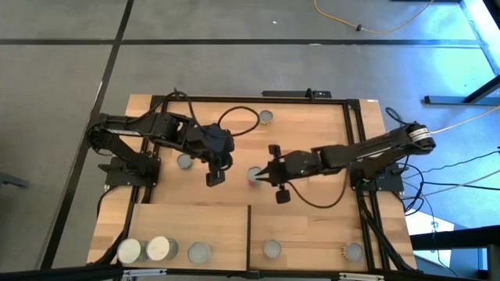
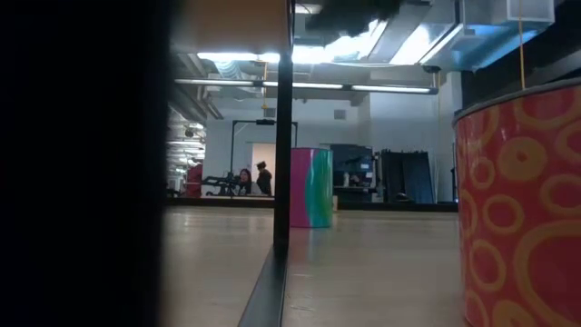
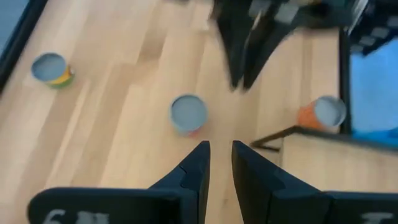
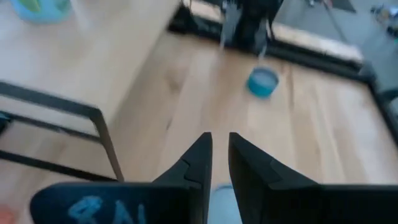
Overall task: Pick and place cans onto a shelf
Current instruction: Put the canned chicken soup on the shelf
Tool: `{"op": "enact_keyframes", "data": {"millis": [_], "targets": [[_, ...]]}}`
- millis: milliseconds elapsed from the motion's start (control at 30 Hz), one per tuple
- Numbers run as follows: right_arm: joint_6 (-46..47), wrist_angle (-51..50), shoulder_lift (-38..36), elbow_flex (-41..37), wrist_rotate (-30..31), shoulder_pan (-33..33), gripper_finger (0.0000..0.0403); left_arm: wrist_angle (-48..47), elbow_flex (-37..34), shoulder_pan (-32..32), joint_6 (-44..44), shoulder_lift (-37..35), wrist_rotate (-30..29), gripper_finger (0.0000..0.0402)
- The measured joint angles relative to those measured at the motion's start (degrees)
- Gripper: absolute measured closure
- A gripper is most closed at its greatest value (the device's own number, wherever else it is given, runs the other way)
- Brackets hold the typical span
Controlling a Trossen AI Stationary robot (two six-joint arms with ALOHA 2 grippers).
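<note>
My right gripper [image 1: 262, 173] hovers at mid-table, part open, just above a can [image 1: 254, 175] with a grey top. That can shows low between its fingers in the right wrist view [image 4: 221, 198] and as the pink and green can in the low view [image 2: 310, 188]. My left gripper [image 1: 226, 162] is open and empty, to the left of that can [image 3: 188, 114]. Other cans stand on the table at the far edge [image 1: 266, 117] and near the left arm [image 1: 184, 161]. The shelf [image 1: 312, 226] carries several cans, two with whitish tops [image 1: 129, 250].
The shelf's black upright [image 1: 248, 234] stands at its right end and shows in the low view [image 2: 282, 136]. An orange can [image 3: 323, 112] stands by the shelf's corner; it looms at the right of the low view [image 2: 522, 209]. A black frame [image 1: 351, 148] rims the table.
</note>
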Motion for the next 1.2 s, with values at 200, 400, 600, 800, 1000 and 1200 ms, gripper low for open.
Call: {"op": "enact_keyframes", "data": {"millis": [200, 400, 600, 800, 1000, 1200], "targets": [[-1.50, -7.40, -3.33, 8.98, 0.07, 1.70, 0.0347, -4.75, 0.00, -0.78, 13.45, 0.22, 1.79, 0.0342], [-1.95, -15.28, -4.77, 18.37, 0.09, 3.51, 0.0347, -5.84, 0.04, -0.52, 28.17, 1.00, 1.95, 0.0342], [-4.27, -23.70, -6.39, 27.48, 0.11, 5.23, 0.0347, -6.11, -0.16, 2.25, 34.89, 3.46, 1.96, 0.0342], [-4.50, -33.71, -8.37, 36.12, 0.11, 6.02, 0.0347, -1.59, -0.29, 5.07, 41.02, 8.77, 6.30, 0.0342], [-4.54, -41.35, -10.55, 40.50, 0.15, 5.98, 0.0347, 2.04, -0.31, 6.46, 48.50, 14.95, 6.50, 0.0342], [-4.54, -44.91, -12.96, 40.98, 0.21, 5.97, 0.0347, 2.93, -0.31, 7.02, 52.81, 21.36, 10.32, 0.0342]]}}
